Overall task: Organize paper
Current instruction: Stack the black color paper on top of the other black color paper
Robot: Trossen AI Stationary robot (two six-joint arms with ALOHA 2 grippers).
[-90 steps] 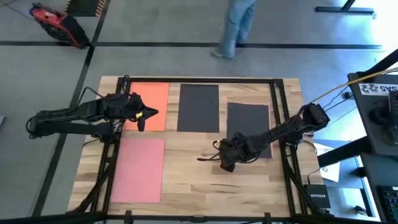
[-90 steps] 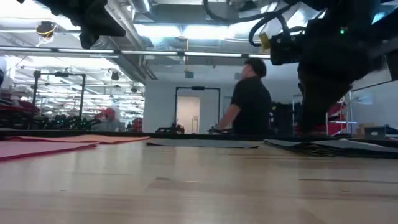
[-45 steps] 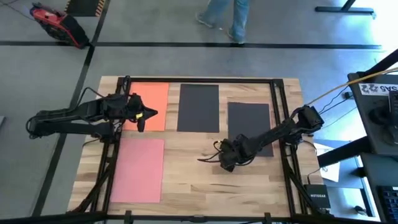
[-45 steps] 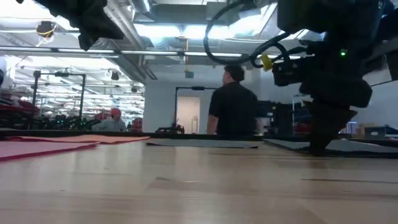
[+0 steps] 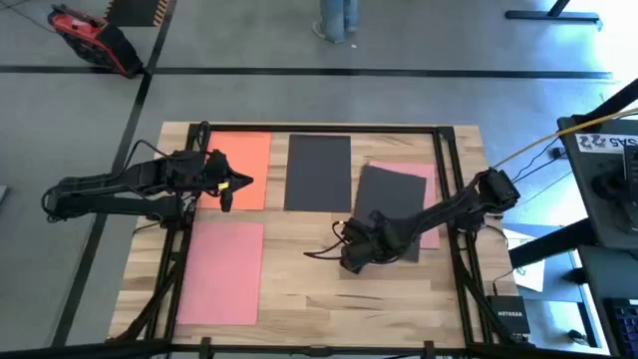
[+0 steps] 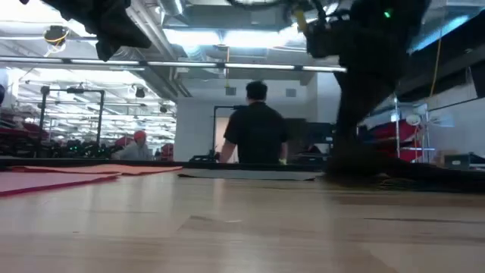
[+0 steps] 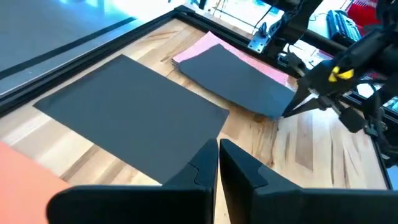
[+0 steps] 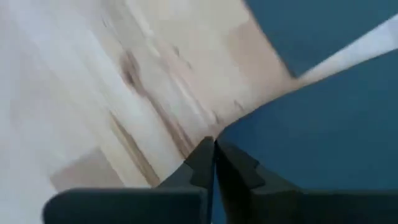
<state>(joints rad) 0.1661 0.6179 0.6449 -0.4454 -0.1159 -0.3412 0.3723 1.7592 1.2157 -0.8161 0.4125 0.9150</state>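
- The right gripper (image 5: 351,254) is down at the wooden tabletop (image 5: 299,289), right of the middle, its fingers (image 8: 205,163) pressed together at the corner of a black sheet (image 5: 391,211), seemingly pinching its edge
- That black sheet lies skewed, and a pink sheet (image 5: 427,178) peeks out from beneath it along its far and right sides; in the left wrist view the same pair shows as the dark sheet (image 7: 239,78) on top of the pink one (image 7: 205,50)
- In the right wrist view the sheet by the fingers looks dark blue (image 8: 323,143) with a pale strip across one corner, so I can't say for sure what colour it truly is
- The left gripper (image 5: 231,183) hangs over the near right corner of the orange sheet (image 5: 244,165) at the far left of the table, fingers (image 7: 199,171) shut with nothing between them
- A second black sheet (image 5: 319,172) lies flat and square between the orange one and the skewed pair
- A larger pink sheet (image 5: 221,271) lies at the near left, apart from the others
- Beyond the table a person in a dark top (image 6: 256,135) stands with back turned to us
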